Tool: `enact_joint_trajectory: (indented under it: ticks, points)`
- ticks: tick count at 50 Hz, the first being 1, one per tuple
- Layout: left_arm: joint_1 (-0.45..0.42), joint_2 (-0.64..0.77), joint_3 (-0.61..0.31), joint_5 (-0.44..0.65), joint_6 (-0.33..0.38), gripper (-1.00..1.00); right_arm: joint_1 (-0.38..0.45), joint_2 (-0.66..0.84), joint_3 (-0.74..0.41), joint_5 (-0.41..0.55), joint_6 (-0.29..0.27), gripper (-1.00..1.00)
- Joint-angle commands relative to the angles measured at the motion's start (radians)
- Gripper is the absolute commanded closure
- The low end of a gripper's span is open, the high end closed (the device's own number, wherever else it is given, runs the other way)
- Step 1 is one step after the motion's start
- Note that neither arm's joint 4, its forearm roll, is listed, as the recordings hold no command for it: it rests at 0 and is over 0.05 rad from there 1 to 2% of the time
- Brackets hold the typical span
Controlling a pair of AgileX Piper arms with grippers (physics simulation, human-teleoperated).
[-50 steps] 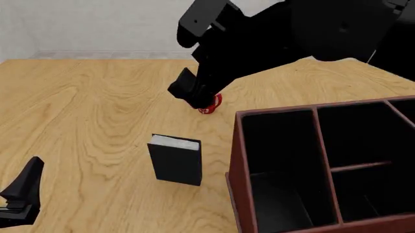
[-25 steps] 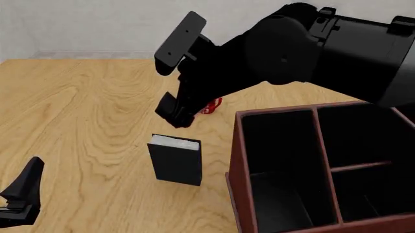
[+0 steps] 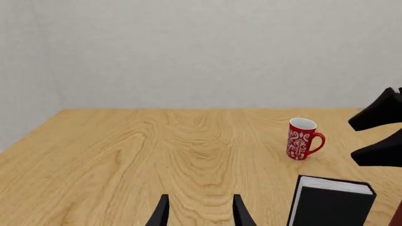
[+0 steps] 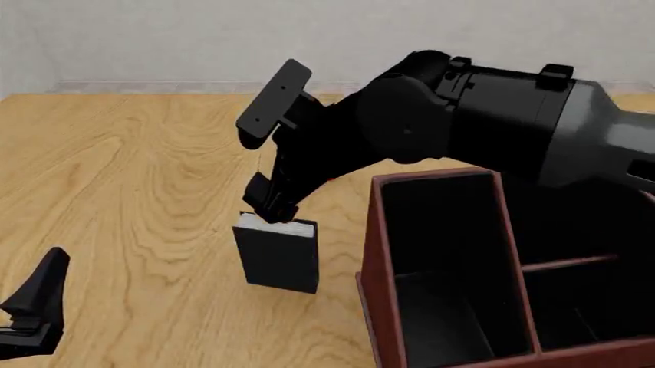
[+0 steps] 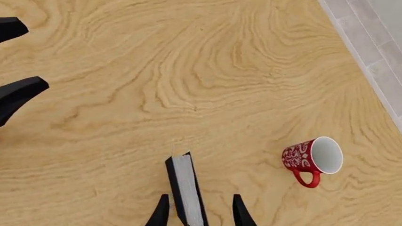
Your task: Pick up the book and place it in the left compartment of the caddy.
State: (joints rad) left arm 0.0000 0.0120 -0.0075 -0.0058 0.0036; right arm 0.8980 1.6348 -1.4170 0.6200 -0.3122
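Over the last second the right claw [image 5: 196,209] has swung in from beside the red mug [image 5: 312,160] and dropped over the upright book [image 4: 276,254]; its released fingers are still above the top edge. Left claw [image 3: 197,212] rests released, far off. One book, one mug, one caddy [image 4: 381,253] beside it on the counter [image 4: 133,169].

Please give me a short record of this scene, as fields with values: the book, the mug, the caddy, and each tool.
book: upright on the table, beside the caddy's left wall
mug: red, upright, beyond the book
caddy: nothing visible inside
left compartment: no book in it
right tool: open, still above the book's top edge
left tool: open, holding nothing
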Motion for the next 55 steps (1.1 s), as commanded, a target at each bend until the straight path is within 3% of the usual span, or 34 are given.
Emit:
enact_joint_trajectory:
  ticks: [1,55]
  points:
    - [0.0,-0.002,0.005,-0.002,-0.001,-1.0,0.0,0.023,0.025,-0.029,0.014,-1.0]
    - [0.0,-0.002,0.005,-0.002,-0.001,-1.0,-0.002,0.112,0.084,-0.101,0.065,-1.0]
